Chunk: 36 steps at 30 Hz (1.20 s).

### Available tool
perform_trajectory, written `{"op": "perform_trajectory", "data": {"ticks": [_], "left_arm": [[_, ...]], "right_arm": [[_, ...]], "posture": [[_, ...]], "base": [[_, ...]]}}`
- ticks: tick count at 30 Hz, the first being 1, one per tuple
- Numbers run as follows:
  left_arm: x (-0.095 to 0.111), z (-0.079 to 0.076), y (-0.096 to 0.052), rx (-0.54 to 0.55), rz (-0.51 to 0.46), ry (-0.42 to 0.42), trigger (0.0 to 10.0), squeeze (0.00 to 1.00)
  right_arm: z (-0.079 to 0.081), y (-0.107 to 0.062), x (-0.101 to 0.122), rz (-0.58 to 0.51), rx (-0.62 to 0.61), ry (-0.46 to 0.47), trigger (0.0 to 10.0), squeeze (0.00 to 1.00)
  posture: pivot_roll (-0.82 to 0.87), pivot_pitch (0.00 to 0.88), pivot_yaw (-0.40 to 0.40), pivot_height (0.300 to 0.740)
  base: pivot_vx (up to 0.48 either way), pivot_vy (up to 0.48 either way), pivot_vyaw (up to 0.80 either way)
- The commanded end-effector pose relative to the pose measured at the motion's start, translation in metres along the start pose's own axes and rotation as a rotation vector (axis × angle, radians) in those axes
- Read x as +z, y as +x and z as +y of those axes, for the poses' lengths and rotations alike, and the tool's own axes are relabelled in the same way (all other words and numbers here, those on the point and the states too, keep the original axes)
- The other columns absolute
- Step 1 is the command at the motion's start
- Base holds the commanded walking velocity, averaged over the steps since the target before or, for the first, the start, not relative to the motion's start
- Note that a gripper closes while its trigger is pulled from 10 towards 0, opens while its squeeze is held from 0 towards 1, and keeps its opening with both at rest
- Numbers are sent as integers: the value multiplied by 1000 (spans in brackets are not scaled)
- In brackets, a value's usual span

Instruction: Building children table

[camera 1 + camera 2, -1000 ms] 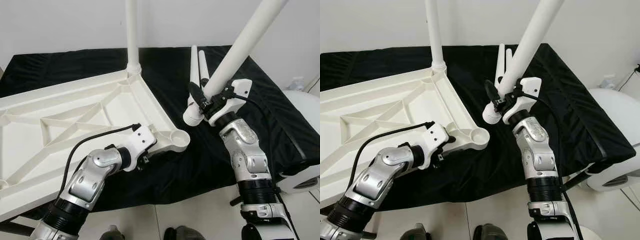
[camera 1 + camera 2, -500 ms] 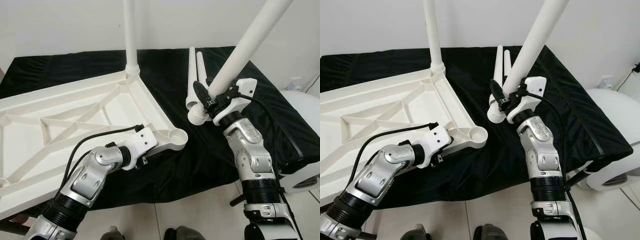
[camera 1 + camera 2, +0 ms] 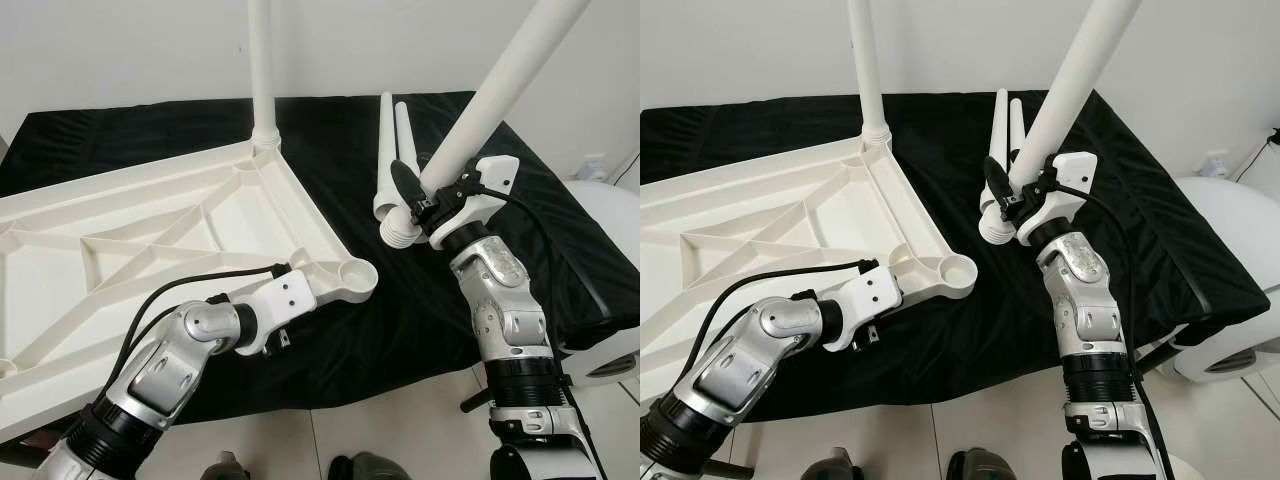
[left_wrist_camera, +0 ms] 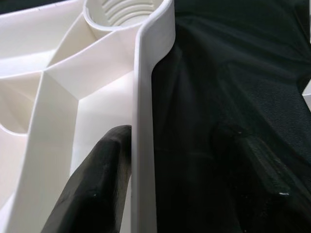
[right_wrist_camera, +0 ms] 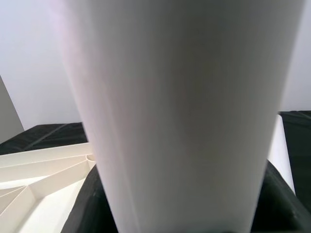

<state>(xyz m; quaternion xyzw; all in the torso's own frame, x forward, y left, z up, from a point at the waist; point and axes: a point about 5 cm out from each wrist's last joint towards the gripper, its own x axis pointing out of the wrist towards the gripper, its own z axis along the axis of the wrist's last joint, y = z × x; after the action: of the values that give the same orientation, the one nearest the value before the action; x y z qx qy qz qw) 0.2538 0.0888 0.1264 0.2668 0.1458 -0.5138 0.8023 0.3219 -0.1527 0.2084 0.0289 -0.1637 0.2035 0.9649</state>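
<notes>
**Right gripper holds a table leg aloft beside the upturned tabletop**

A white plastic children's tabletop with moulded ribs [image 3: 150, 240] lies upside down on a black cloth-covered work surface [image 3: 520, 230], filling the left half of the scene. One white tubular plastic leg already fitted [image 3: 262, 70] stands upright in the tabletop's far right corner socket. The round empty corner socket [image 3: 356, 275] at the near right corner faces up.

The left gripper [image 4: 175, 160] sits at the tabletop's near right edge, just left of the empty socket. Its fingers are spread to either side of the upright white rim: one black finger [image 4: 97, 179] lies inside against the rim, the other [image 4: 262, 170] stands apart outside, over the black cloth.

The right gripper [image 3: 420, 200] is raised above the cloth, right of the empty socket and apart from it. Its fingers pinch a second white tubular leg with a ribbed threaded end [image 3: 480, 110] close to that lower end, the leg tilting up and to the right out of the picture. Its threaded tip hangs above the cloth.

Two loose white tapered legs [image 3: 392, 140] lie side by side on the cloth behind the right gripper.
</notes>
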Motion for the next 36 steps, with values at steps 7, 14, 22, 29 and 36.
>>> {"op": "perform_trajectory", "data": {"ticks": [7,14,22,29,36], "left_arm": [[-11,-2,5,-4,61,-50,10000,0],[-16,6,16,76,97,-125,10000,0],[-18,7,25,95,108,-163,10000,0],[-11,16,29,144,87,-162,10000,0],[-1,23,31,166,54,-162,10000,0]], "right_arm": [[1,3,1,-12,4,-1,10000,0],[1,4,1,-13,3,-5,10000,0],[1,3,1,-13,4,-8,10000,0],[2,3,1,-13,8,-8,10000,0],[2,3,0,-11,11,-8,10000,0]], "posture": [[32,30,-28,740],[19,26,-27,740],[9,21,-23,740],[5,19,-24,740],[2,13,-26,740]], "base": [[0,0,0],[0,0,0],[0,0,0],[0,0,0],[0,0,0]]}}
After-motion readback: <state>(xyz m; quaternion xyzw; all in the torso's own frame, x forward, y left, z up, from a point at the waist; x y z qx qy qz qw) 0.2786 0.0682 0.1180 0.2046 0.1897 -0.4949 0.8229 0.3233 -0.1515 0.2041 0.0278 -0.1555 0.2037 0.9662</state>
